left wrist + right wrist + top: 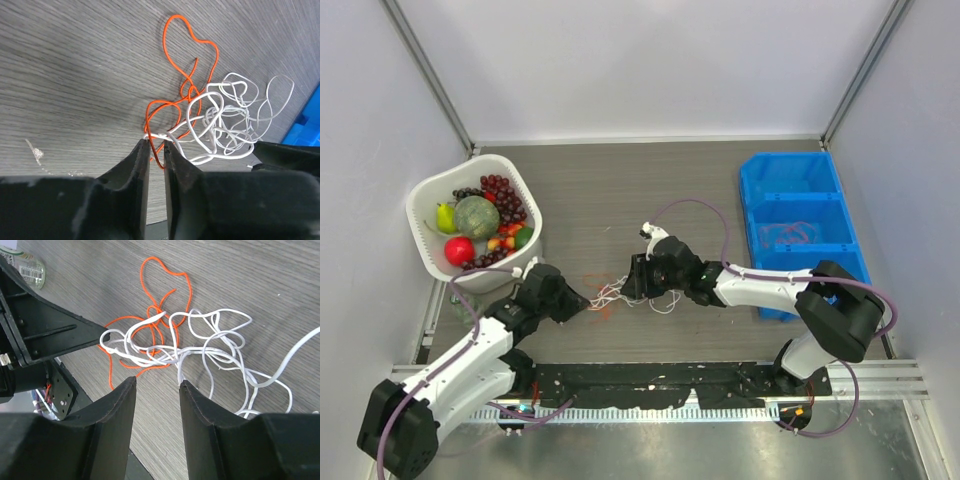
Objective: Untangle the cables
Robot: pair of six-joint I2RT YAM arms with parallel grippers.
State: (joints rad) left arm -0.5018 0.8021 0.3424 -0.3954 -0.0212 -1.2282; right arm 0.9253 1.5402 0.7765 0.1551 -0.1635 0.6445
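A tangle of cables lies on the grey table between my two grippers: an orange cable (172, 55) looped through a knot of white cable (235, 115). In the top view the tangle (610, 295) is small. My left gripper (156, 145) is at its left edge with the jaws a narrow gap apart. The orange cable and a white strand run between its tips, not visibly pinched. My right gripper (156, 382) is open and empty above the white cable, to the right of the orange cable (155, 259). In the top view my left gripper (588, 300) and right gripper (628, 285) nearly meet.
A white basket (425, 215) of fruit stands at the left, with a clear bottle (25, 265) on the table beside it. A blue three-part bin (750, 190) stands at the right with a red cable (790, 235) in its middle compartment.
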